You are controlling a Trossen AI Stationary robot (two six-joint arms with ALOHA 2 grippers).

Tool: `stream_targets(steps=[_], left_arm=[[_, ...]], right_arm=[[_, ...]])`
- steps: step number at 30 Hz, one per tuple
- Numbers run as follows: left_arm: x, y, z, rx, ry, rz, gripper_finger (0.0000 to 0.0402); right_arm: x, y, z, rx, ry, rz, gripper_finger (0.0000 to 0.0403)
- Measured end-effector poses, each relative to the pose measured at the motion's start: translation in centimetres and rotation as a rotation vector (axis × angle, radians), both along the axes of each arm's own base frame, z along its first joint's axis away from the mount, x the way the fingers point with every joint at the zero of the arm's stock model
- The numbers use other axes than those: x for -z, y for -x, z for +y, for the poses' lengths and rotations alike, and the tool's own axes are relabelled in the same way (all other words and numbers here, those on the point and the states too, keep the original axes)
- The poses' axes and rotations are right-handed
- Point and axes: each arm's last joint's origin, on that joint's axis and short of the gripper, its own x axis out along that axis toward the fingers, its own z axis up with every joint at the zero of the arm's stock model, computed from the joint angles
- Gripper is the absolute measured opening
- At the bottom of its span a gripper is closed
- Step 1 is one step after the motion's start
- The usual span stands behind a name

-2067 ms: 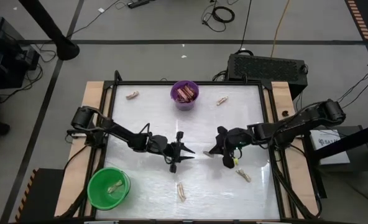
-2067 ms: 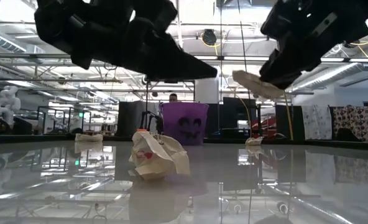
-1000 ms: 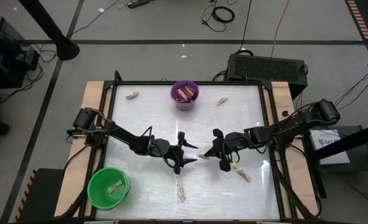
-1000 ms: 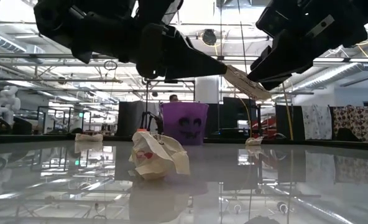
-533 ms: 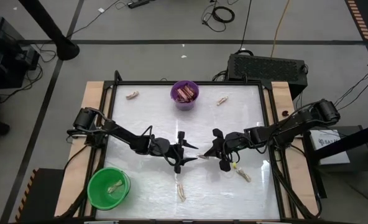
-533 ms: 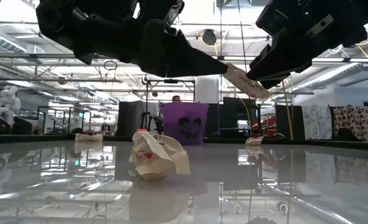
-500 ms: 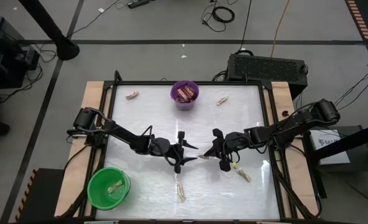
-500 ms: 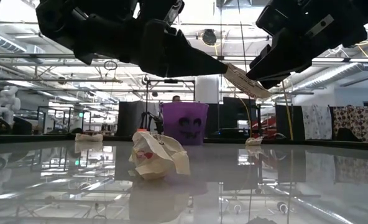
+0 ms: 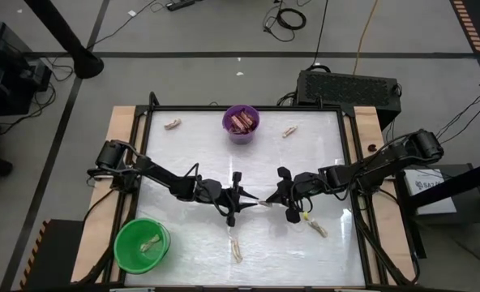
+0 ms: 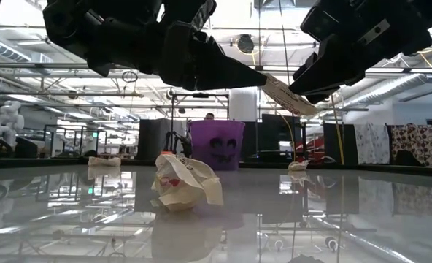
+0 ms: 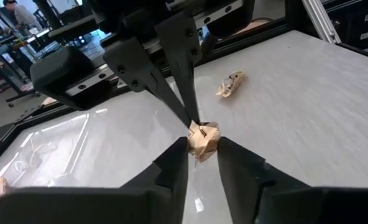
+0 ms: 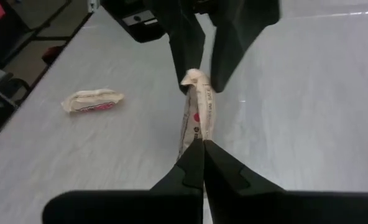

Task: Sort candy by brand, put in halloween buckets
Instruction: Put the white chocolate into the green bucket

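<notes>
**Inspector:** State of the two claws?

**Assessor:** They meet nose to nose above the table's middle. The right gripper (image 12: 198,163) is pinched tight on one end of a cream twisted candy (image 12: 196,118). The left gripper (image 11: 201,157) has its fingers narrowly parted either side of the other end; whether they press the wrapper I cannot tell.

**Inspector:** Is the piece off the table?

**Assessor:** Yes. The low view shows it held in the air between the dark fingers.

**Inspector:** Buckets?

**Assessor:** The purple bucket (image 9: 241,123) stands at the far edge, centre, with dark bars inside; their number is too small to make out. The green bucket (image 9: 142,244) sits at the near left corner holding one pale wrapper.

**Inspector:** Loose candy?

**Assessor:** Four pale pieces: far-left piece (image 9: 173,124), far-right piece (image 9: 290,130), near-centre piece (image 9: 236,250), and near-right piece (image 9: 316,227), which lies just beside the right arm. Wrapper print is illegible from above.
</notes>
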Motion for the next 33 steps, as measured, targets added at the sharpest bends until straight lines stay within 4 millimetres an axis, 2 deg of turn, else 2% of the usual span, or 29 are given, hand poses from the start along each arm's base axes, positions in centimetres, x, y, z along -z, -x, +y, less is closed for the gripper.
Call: stream_targets(steps=[9,18,25,30,33], left_arm=[[0.0,0.0,0.0,0.001,-0.007,0.000,0.0009],[-0.4,0.1,0.3,-0.078,-0.026,-0.002,0.0003],[-3.6,2.1,0.4,-0.121,0.019,0.093,0.0002],[-7.6,5.2,-0.7,-0.140,0.136,0.288,0.0002],[-10.5,7.8,-1.8,-0.157,0.210,0.445,0.0002]], right_arm=[[0.0,0.0,-0.1,0.005,0.071,-0.014,0.0000],[-0.1,-0.1,-0.1,-0.004,0.083,-0.033,0.0007],[-0.1,-0.1,-0.1,-0.006,0.087,-0.033,0.0045],[-0.1,-0.1,-0.1,-0.010,0.086,-0.026,0.0060],[0.0,0.0,-0.1,-0.011,0.088,-0.017,0.0061]])
